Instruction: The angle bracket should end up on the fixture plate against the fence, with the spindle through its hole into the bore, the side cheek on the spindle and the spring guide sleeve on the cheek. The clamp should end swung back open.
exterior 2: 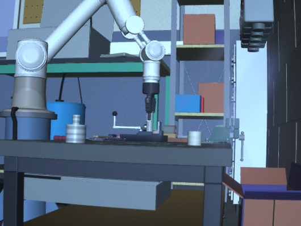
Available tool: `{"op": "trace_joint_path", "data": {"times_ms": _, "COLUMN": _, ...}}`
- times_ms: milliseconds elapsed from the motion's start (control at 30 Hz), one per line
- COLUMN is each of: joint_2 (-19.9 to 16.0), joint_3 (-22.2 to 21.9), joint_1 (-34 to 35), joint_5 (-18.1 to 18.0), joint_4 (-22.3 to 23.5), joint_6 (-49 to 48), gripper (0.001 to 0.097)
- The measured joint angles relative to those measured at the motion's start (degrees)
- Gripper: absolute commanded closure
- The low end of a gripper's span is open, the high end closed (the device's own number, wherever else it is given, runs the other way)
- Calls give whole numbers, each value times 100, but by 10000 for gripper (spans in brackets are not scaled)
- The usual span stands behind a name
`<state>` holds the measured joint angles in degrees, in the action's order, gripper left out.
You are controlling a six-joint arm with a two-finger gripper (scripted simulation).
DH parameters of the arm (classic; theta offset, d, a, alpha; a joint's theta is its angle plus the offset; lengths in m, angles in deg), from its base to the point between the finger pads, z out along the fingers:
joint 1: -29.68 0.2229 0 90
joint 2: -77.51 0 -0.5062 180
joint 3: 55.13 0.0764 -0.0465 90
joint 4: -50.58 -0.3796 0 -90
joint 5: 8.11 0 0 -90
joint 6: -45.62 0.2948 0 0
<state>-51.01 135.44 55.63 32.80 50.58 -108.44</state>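
Observation:
The spindle, a slim pale grey pin, stands upright over the dark fixture plate at the middle of the bench, held at its top by my gripper, which is closed on it. The angle bracket rises just right of the spindle on the plate; its hole is too small to make out. The clamp reaches left from the plate, its lever with a black ball knob standing up. A stepped silver cylinder stands at the bench's left front and a short pale cylinder at its right front.
Behind the bench a shelf rack holds brown and blue boxes. A blue bucket stands beside my arm's base at the left. A green vise sits at the bench's right end, and an open cardboard box stands on the floor below right.

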Motion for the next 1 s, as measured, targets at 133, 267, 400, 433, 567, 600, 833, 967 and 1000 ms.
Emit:
{"op": "trace_joint_path", "data": {"times_ms": 133, "joint_2": -14, "joint_3": 4, "joint_1": 0, "joint_5": -18, "joint_4": 0, "joint_6": 0, "gripper": 901}}
{"op": "trace_joint_path", "data": {"times_ms": 267, "joint_2": -31, "joint_3": 7, "joint_1": 0, "joint_5": -38, "joint_4": 0, "joint_6": 0, "gripper": 901}}
{"op": "trace_joint_path", "data": {"times_ms": 400, "joint_2": -48, "joint_3": 12, "joint_1": 0, "joint_5": -60, "joint_4": 0, "joint_6": 0, "gripper": 901}}
{"op": "trace_joint_path", "data": {"times_ms": 433, "joint_2": -53, "joint_3": 13, "joint_1": 0, "joint_5": -66, "joint_4": 0, "joint_6": 0, "gripper": 901}}
{"op": "trace_joint_path", "data": {"times_ms": 567, "joint_2": -72, "joint_3": 17, "joint_1": 0, "joint_5": -89, "joint_4": 0, "joint_6": 0, "gripper": 901}}
{"op": "trace_joint_path", "data": {"times_ms": 600, "joint_2": -77, "joint_3": 18, "joint_1": 0, "joint_5": -95, "joint_4": 0, "joint_6": 0, "gripper": 901}}
{"op": "trace_joint_path", "data": {"times_ms": 833, "joint_2": -112, "joint_3": 26, "joint_1": 0, "joint_5": -137, "joint_4": 0, "joint_6": 0, "gripper": 901}}
{"op": "trace_joint_path", "data": {"times_ms": 967, "joint_2": -132, "joint_3": 30, "joint_1": 0, "joint_5": -161, "joint_4": 0, "joint_6": 0, "gripper": 901}}
{"op": "trace_joint_path", "data": {"times_ms": 1000, "joint_2": -137, "joint_3": 31, "joint_1": 0, "joint_5": -167, "joint_4": 0, "joint_6": 0, "gripper": 901}}
